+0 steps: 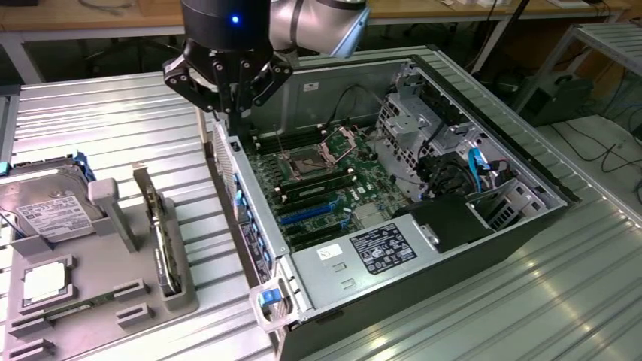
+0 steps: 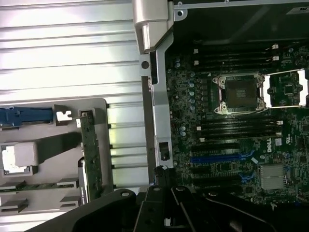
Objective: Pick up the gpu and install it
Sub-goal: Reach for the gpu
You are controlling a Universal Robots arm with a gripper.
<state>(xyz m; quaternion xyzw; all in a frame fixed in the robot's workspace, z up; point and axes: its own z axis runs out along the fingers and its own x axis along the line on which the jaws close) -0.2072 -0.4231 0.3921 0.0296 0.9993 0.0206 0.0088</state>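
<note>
Gpu (image 1: 161, 241) sits untouched in its holder (image 1: 131, 289); hand (image 1: 231, 111), clenched empty, hovers over computer case (image 1: 331, 282) edge; pickup needs it opened.

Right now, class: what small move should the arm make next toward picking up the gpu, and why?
Probably shift toward the exterior view's left, over the gpu: the shut, empty gripper hangs above the computer case's side wall, while the gpu stands on edge in the gray holder, untouched.

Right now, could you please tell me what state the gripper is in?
Gripper: closed, nothing seen in it; the gpu sits in the stand.
</note>
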